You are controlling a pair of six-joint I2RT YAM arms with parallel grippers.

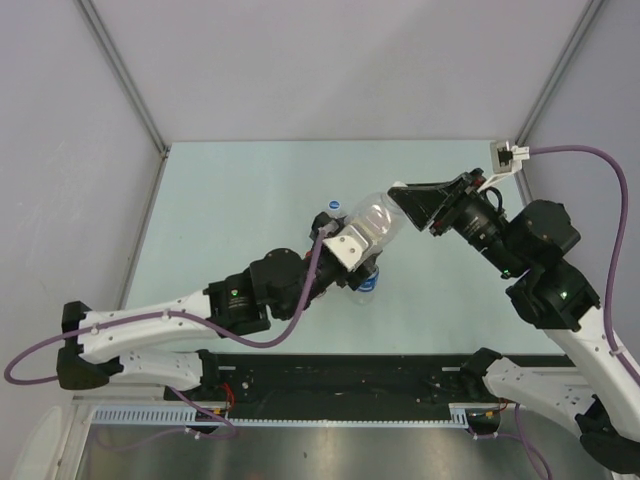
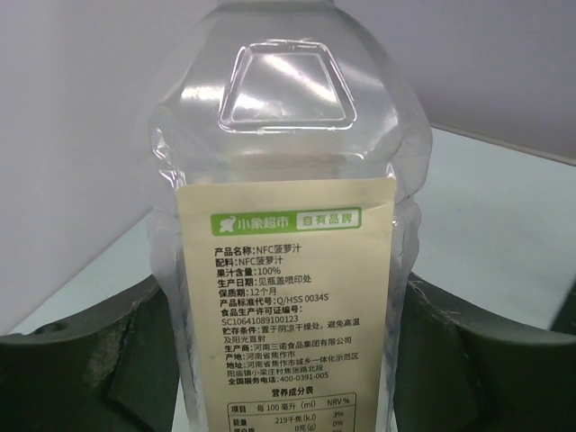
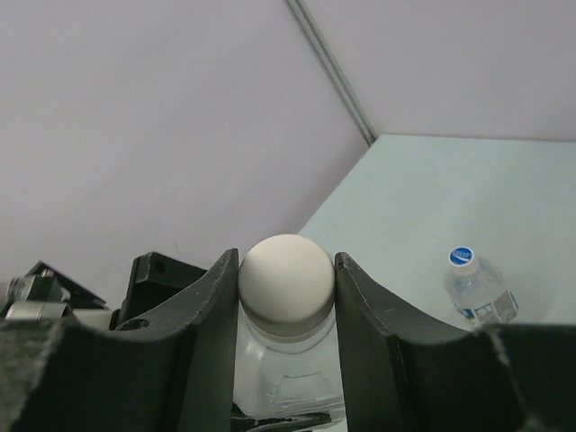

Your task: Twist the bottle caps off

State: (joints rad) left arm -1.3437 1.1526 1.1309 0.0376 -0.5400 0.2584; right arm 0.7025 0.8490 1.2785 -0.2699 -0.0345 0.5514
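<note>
Over the bench (image 1: 250,190) my left fingers (image 2: 81,378) are clamping the bottle (image 2: 288,180), right fingers (image 3: 211,315) pinching its cap (image 3: 286,274); probably twisting next.

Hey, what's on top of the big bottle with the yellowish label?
A white cap, pinched between the right gripper's fingers. The bottle's neck threads beneath it are hidden.

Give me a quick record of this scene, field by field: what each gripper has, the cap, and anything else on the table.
left gripper: shut on the large bottle, fingers either side of its yellowish label
right gripper: shut on the white cap, a finger on each side
white cap: on the large bottle's neck
small bottle: upright on the table, blue cap on, untouched
</note>
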